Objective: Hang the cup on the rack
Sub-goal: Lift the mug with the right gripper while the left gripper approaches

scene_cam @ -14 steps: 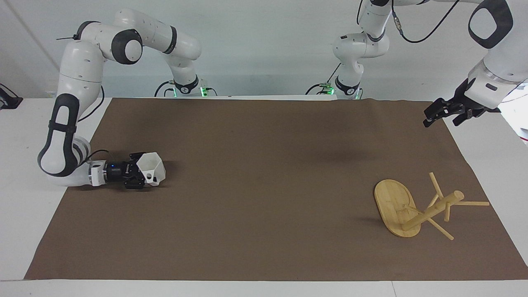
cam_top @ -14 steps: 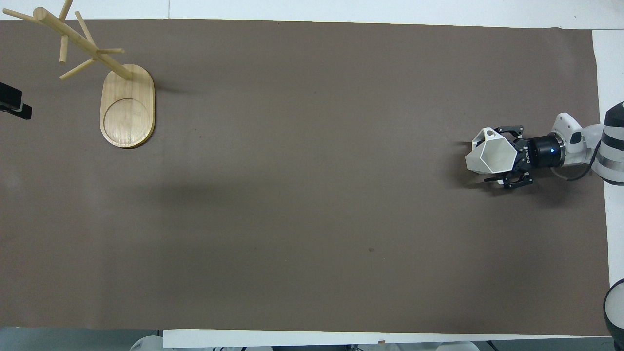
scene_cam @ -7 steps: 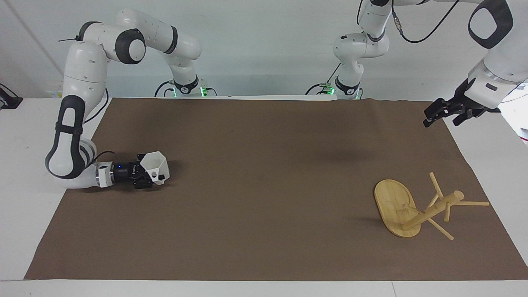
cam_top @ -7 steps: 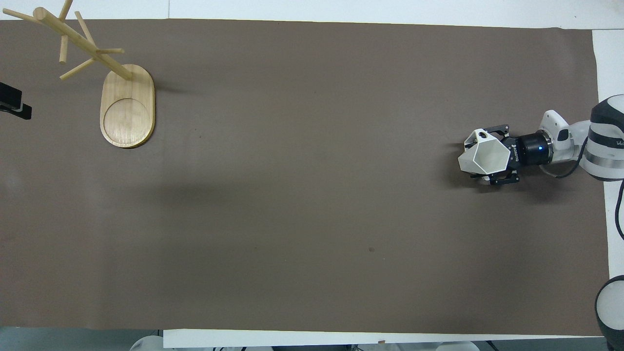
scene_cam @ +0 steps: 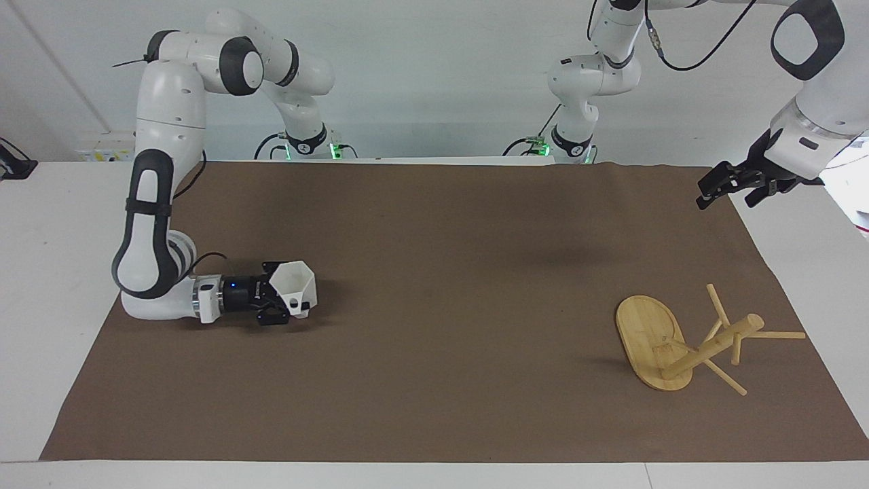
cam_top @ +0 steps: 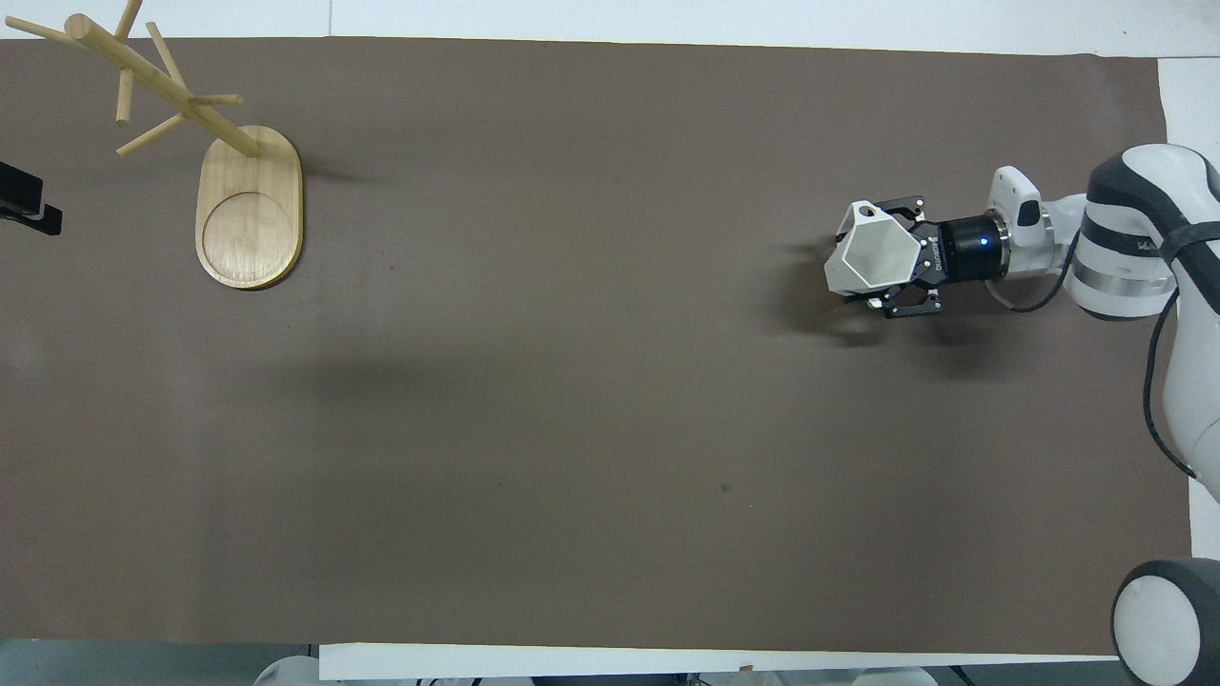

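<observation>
The right gripper (scene_cam: 288, 307) was clamped on the cup (scene_cam: 294, 288) low over the desk (scene_cam: 434, 380). The cup looked light, rigid and smooth—best held by its wall, handle free. The left gripper (scene_cam: 730, 185) waited, fingers apart.

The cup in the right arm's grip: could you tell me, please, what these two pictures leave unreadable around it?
- Facing view: the cup hides the right hand's fingertips, so where they pinch it is unreadable.
- Both views: whether the cup's base touches the brown mat is unclear.
- Overhead view: the picture's edge cuts off the left hand.
- Overhead view: the upper edge crops one peg of the rack.
</observation>
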Available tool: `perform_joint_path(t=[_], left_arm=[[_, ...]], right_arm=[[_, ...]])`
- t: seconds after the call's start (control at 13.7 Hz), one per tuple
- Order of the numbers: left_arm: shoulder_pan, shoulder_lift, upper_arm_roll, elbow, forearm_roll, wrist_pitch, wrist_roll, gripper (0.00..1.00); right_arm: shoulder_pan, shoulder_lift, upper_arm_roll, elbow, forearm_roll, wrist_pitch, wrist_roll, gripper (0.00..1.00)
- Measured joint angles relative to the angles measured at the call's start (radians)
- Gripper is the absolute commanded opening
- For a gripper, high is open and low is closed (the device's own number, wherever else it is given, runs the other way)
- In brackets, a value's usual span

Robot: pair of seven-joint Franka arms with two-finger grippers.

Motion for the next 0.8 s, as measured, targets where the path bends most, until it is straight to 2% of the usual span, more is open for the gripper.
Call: perform_joint_path(t=[0.15,0.36,0.58,0.8], left_arm=[[0.000,0.000,-0.002,-0.001,0.000,-0.004,0.000,1.00],[-0.022,0.000,-0.010,-0.007,0.000,0.000,0.000,1.00],[-0.110,-0.006,-0.016,-0.033,0.000,0.065,-0.086,1.00],[-0.223,-0.027,-0.020,-0.113,0.000,0.172,-0.201,1.00]], right_arm=[[0.102,-0.058,0.001,-0.032,0.107,0.095,0.064,0.37],[0.256,-0.070,0.002,-0.056,0.283,0.256,0.083,0.37],[0.428,-0.069,0.003,-0.062,0.476,0.458,0.083,0.37],[0.566,-0.080,0.002,-0.060,0.605,0.630,0.083,0.37]])
